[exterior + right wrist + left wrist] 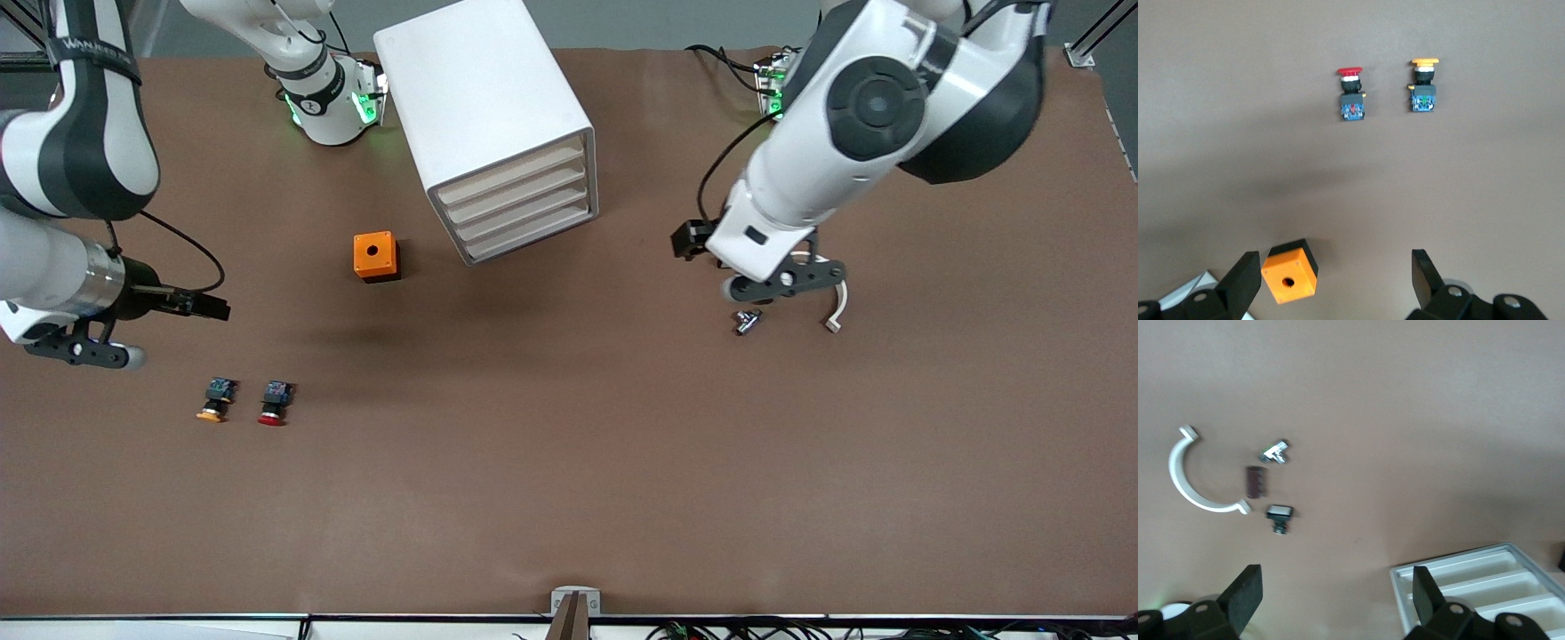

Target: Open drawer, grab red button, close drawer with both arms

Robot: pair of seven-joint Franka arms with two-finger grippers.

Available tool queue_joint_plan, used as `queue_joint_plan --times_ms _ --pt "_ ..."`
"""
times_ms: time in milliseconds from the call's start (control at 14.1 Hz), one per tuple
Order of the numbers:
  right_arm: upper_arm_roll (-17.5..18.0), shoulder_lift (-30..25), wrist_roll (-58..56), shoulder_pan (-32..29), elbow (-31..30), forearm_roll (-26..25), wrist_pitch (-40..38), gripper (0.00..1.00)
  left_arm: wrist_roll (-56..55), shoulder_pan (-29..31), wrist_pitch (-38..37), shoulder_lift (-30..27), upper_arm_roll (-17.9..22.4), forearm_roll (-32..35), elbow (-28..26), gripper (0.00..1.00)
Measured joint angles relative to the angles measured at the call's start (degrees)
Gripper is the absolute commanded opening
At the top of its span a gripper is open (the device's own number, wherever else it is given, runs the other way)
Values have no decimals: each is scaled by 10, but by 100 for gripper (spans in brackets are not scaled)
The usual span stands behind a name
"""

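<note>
Toward the right arm's end of the table from the cabinet (pixel 498 124), the right gripper (pixel 84 351) hangs spread wide. Nearer the camera than the cabinet, the red button (pixel 274 403) lies on bare table. All drawers are shut, the top drawer (pixel 511 173) included. The left gripper (pixel 787 283), spread wide, hangs at the other end.

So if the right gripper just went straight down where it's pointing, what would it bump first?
Probably just the bare table. The open right gripper points down between the orange box and the red button, over neither, though depth is hard to judge.
</note>
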Motion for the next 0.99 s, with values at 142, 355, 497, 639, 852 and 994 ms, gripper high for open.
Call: queue_joint_plan --times_ms 142,355,497,639,852,994 --pt "0 -5 -3 0 25 0 -34 100 56 33 -15 -9 0 1 -3 99" --pt "-2 -5 -23 0 54 0 -59 100 156 90 -29 -40 0 1 -23 99" --pt "-3 -5 -35 -1 67 0 -64 100 223 120 -33 -77 9 1 -61 99" --pt "-4 -4 -37 -1 86 0 -77 100 277 124 -33 -113 48 2 -102 99" --pt "-5 -4 -37 -1 116 0 -90 100 330 126 -18 -149 102 2 -144 99" --pt "-6 -4 -37 -1 122 0 -92 100 335 132 7 -157 114 2 -154 99"
